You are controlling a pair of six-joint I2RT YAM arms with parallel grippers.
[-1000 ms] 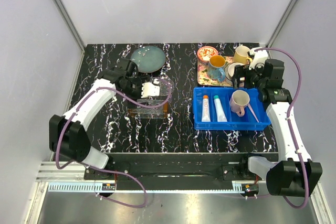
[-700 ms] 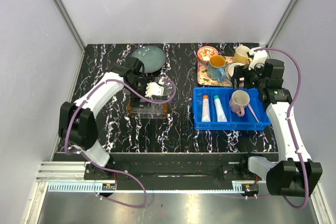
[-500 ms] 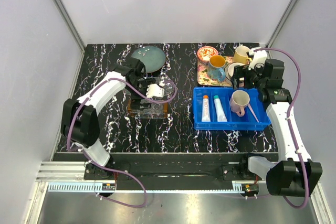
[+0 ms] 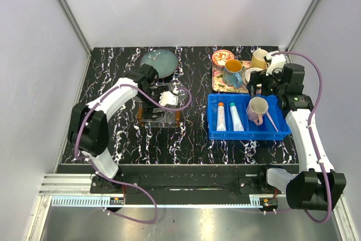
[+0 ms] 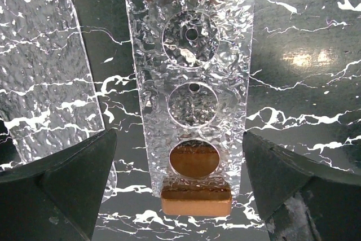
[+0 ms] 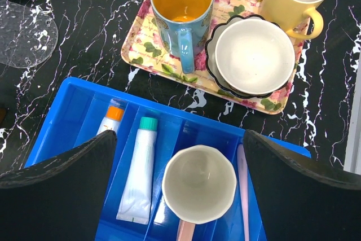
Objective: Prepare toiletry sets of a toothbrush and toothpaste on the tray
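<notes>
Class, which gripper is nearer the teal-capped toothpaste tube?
Right. The right gripper hovers above the blue bin's far edge, close to the teal-capped tube. The left gripper is over the clear tray, well outside the bin.

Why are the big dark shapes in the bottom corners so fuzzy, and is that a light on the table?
Left wrist view: those are the jaws, likely too near to focus; the pale patch on the table is glare. Right wrist view: same blurred jaws.
</notes>
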